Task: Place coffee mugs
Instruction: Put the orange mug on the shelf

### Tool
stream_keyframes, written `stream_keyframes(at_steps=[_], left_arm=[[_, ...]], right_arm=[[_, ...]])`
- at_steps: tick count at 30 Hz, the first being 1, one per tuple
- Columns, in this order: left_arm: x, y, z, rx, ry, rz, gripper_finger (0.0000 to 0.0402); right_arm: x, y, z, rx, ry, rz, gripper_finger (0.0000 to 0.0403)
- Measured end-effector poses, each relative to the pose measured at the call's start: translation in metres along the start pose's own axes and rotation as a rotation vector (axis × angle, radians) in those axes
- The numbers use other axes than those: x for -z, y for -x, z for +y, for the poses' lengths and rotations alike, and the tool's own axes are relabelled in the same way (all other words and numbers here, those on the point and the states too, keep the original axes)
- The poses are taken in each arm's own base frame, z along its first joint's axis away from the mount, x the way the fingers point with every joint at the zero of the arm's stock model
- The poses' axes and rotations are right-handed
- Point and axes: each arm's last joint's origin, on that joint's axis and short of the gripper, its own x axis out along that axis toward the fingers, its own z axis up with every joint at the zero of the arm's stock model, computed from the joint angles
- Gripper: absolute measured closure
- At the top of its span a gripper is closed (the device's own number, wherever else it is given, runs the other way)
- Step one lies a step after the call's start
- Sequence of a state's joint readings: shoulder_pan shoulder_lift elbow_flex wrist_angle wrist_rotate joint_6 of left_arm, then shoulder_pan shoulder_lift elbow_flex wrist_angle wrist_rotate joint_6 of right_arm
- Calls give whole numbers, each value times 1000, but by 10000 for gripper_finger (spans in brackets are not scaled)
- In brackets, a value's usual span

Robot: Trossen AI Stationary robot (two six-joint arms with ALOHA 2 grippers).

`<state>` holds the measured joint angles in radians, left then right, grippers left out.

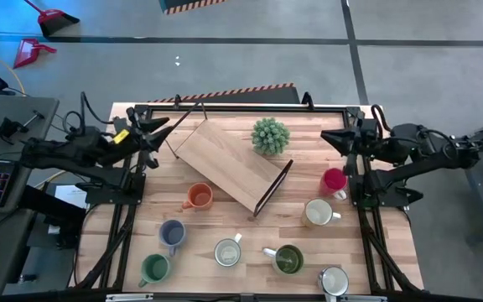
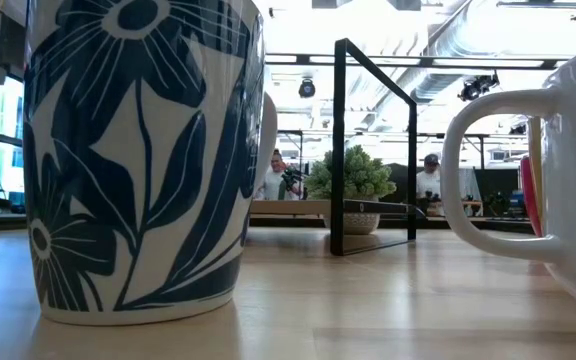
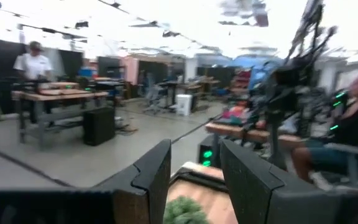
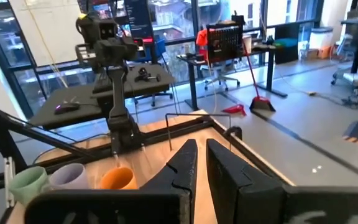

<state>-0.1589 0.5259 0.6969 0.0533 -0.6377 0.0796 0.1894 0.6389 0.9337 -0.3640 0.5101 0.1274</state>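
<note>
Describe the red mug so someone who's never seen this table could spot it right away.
Start at the wooden rack lying tilted in the middle of the table, then look toward the table's right edge, by the right arm's base. The red mug stands there, just above a cream mug; it is the only red one.

A spiky potted plant [image 1: 271, 136] sitting near the table's [image 1: 225, 226] far edge, beside a tilting wooden shelf [image 1: 225, 165]

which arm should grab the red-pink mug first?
Right, probably. The red-pink mug sits at the table's right side, just below the right gripper, whose fingers are nearly shut and empty. The left gripper, open and empty, waits at the far left corner, with the wooden shelf between it and that mug.
</note>
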Motion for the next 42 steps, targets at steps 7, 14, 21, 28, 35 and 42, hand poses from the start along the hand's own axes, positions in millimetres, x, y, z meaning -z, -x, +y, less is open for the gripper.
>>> stream_keyframes(at_steps=[7, 14, 21, 28, 35, 42], left_arm=[[-8, -15, 0, -2, 25, -6, 244], [-18, -39, 2, 3, -44, 115, 222], [-6, -54, 5, 21, -76, 192, 222], [7, -64, 1, 91, -71, 286, 224], [31, -71, -3, 62, 15, 474, 224], [46, -74, -16, 154, 199, 611, 224]], right_arm=[[-4, -15, 9, 6, 107, -42, 379], [0, -29, 6, 38, 84, -5, 379], [-6, -34, -8, 67, 90, -4, 338], [-34, -24, -17, 35, 130, 32, 303], [-32, -30, -17, 48, 145, 145, 299], [-22, -39, -17, 85, 146, 243, 299]])
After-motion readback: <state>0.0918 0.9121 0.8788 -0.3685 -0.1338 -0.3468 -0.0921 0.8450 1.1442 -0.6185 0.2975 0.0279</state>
